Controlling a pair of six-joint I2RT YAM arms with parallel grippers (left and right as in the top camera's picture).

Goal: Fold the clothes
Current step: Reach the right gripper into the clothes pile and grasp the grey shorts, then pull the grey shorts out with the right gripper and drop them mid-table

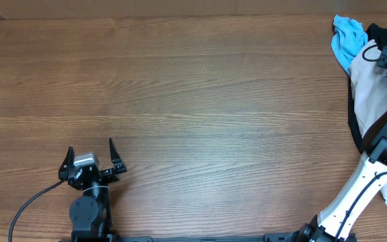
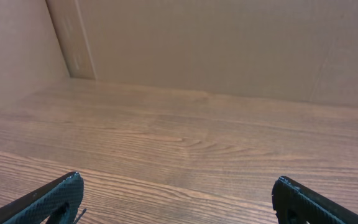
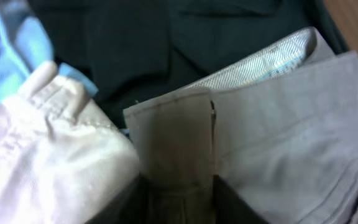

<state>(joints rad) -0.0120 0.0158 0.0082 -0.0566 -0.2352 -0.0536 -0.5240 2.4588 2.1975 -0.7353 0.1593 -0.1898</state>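
Folding not yet begun. Your right gripper (image 3: 176, 202) stands narrow, pinching a fold of the medium-gray cotton shorts (image 3: 278, 130), bunched at the brown wooden table's (image 1: 193, 101) 2 o'clock edge. Your left gripper (image 1: 91, 148), at 7 o'clock, gapes wide, empty. Spreading flat and every fold are left to do

I see a wood-grain table (image 1: 193, 101). Heap at its right edge: light-blue cloth (image 1: 348, 37), whitish-pink garment (image 1: 371, 87), gray shorts (image 3: 278, 124).

Gray shorts (image 3: 278, 143) — pale speckled lining (image 3: 260, 64)
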